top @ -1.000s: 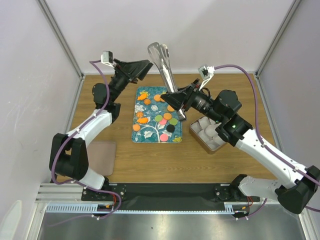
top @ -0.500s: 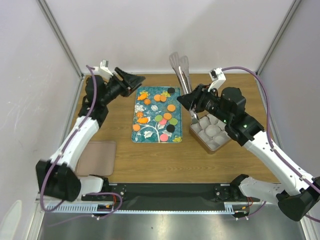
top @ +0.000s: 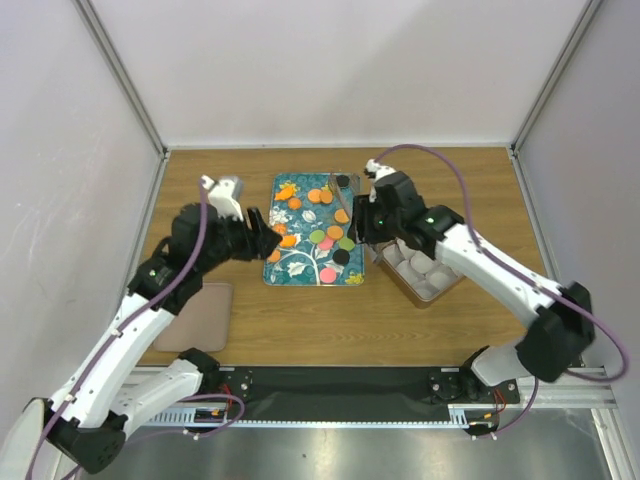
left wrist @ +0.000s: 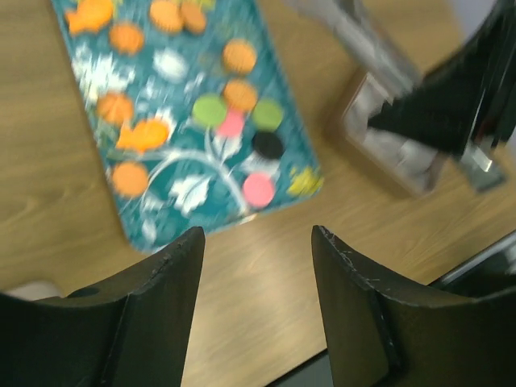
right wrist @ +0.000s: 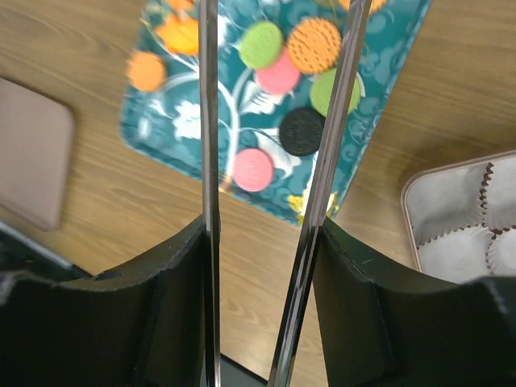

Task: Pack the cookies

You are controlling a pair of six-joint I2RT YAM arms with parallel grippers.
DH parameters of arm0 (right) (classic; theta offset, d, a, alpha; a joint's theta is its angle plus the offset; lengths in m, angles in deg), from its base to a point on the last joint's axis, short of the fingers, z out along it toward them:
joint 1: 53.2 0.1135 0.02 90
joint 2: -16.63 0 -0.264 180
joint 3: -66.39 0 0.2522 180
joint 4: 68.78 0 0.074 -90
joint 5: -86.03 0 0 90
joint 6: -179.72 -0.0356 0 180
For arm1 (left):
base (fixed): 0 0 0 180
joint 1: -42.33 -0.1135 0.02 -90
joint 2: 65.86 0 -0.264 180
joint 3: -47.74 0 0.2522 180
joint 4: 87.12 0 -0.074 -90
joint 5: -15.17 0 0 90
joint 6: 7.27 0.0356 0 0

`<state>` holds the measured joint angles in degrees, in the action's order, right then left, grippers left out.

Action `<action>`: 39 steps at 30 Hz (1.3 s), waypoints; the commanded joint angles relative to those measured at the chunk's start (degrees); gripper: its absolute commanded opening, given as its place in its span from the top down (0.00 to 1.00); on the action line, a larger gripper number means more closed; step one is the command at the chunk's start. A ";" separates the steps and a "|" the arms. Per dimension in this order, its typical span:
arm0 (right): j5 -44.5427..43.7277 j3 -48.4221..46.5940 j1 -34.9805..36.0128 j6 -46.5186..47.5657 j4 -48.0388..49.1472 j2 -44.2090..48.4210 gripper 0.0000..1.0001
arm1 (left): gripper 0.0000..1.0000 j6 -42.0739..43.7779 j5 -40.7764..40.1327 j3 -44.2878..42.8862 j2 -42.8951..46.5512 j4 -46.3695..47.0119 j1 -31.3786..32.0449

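The cookies are small round discs and a few fish shapes in orange point(top: 342, 215), green point(top: 316, 237), pink point(top: 327, 274) and black point(top: 341, 256), lying on a teal printed tray point(top: 300, 262). My right gripper point(top: 365, 225) is shut on a pair of metal tongs point(right wrist: 208, 121), and their two arms stand apart above the black cookie point(right wrist: 301, 131) and a pink cookie point(right wrist: 252, 169). My left gripper point(top: 268, 238) hovers open and empty by the tray's left edge. In the left wrist view its gap point(left wrist: 258, 238) shows bare wood, with the tray point(left wrist: 89, 48) beyond.
A brown box point(top: 420, 272) lined with white paper cups sits right of the tray, also seen in the right wrist view point(right wrist: 459, 218). A flat brown pad point(top: 195, 315) lies at the near left. White walls enclose the table.
Both arms have come down from a raised pose. The tongs, upright before, now point down over the tray's right side. The left gripper has dropped beside the tray's left edge.
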<state>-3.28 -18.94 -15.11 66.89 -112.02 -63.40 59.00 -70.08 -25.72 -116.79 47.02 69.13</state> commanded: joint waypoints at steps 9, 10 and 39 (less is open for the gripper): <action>-4.29 -15.70 -1.08 5.87 -8.14 -18.32 0.53 | 0.38 9.05 -10.56 10.13 9.35 -6.14 7.21; -4.47 -15.79 -1.34 5.87 -8.49 -19.54 0.53 | 0.38 9.05 -9.60 10.48 10.32 -5.79 7.29; -8.16 -27.04 1.29 6.83 -22.03 -31.94 0.48 | 0.34 9.05 -7.04 15.84 15.52 -1.21 7.47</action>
<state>-10.65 -42.42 -14.34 72.90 -132.83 -94.68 66.79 -77.88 -10.03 -101.74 44.10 76.04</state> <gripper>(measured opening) 0.521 0.666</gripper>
